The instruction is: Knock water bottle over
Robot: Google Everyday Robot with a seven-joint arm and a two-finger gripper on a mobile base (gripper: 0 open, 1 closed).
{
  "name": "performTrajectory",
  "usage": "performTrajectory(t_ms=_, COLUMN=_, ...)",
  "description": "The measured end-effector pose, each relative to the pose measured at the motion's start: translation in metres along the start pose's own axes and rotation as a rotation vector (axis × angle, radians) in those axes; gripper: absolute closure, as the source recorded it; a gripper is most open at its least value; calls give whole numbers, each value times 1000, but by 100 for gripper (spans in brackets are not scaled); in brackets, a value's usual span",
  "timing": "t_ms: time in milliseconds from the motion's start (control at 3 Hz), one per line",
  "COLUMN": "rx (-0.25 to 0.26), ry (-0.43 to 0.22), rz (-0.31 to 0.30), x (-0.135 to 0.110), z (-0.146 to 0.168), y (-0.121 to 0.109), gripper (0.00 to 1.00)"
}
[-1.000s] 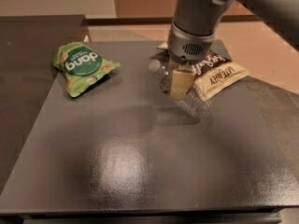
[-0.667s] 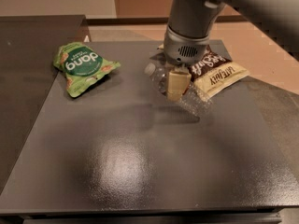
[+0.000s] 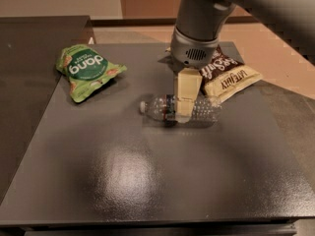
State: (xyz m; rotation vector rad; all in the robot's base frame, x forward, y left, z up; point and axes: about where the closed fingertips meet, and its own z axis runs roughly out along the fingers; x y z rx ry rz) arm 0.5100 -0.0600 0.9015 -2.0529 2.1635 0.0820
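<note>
The water bottle [image 3: 156,108] is clear and ribbed, with a white cap and a dark label band. It lies on its side on the dark grey table [image 3: 147,181], cap pointing left. My gripper [image 3: 185,104] hangs from the grey arm directly over the bottle's middle, and its tan tip covers part of the bottle. Whether it touches the bottle cannot be told.
A green snack bag [image 3: 86,70] lies at the table's back left. A brown and cream snack bag [image 3: 229,75] lies just behind and to the right of the bottle, partly under the arm. A lower dark surface [image 3: 29,38] adjoins the table on the left.
The bottle was held tilted in my gripper near the brown bag. It now lies flat on its side with the cap to the left. My gripper has shifted slightly left.
</note>
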Motion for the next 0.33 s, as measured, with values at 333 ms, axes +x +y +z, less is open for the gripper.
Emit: performTrajectory(t_ms=333, rx=0, ry=0, rz=0, x=0, z=0, y=0, gripper=0)
